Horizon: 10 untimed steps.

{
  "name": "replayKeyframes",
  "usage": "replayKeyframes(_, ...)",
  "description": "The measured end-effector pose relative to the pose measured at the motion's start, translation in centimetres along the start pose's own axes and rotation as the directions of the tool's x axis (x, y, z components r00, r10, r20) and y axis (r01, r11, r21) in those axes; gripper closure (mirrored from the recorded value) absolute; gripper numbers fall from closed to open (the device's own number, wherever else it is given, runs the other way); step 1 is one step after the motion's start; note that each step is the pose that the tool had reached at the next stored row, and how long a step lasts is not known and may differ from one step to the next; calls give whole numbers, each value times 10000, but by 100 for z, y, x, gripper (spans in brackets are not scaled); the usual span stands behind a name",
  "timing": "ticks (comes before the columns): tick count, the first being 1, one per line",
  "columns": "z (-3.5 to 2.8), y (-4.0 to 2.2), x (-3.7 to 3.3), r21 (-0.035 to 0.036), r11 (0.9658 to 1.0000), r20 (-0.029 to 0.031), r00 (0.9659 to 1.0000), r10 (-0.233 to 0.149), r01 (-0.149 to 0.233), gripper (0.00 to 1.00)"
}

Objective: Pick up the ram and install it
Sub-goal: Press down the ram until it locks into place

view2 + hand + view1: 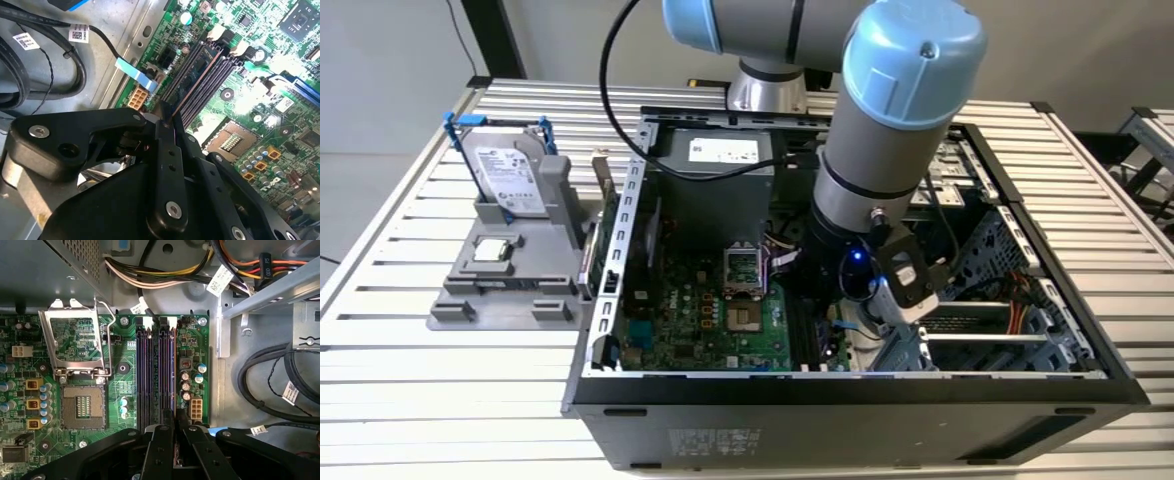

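We log the black two-fingered hand (pixel 172 125) pinching the thin dark ram stick (pixel 195 82) edge-on, its long axis parallel to the long black memory slots (pixel 155 375), directly above them.

Grey-tubed arm (pixel 881 160) with light-blue joint caps, black cable, black screw-studded gripper (pixel 172 131).

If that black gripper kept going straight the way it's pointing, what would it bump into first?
Most likely the memory slots on the green motherboard. The gripper, shut on the ram, points straight down at them; how close is unclear.
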<state>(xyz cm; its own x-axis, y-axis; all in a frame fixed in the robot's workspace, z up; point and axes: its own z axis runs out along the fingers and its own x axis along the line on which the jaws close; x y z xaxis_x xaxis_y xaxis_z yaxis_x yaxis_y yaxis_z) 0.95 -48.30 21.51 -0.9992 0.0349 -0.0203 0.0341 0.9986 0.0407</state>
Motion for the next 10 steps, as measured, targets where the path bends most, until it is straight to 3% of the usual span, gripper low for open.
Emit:
replayKeyframes(5,79,-4,2,5,10000,-1,10000,11,-11,100)
replayKeyframes(10,89,-4,2,2,10000,-10,10000,11,-11,100)
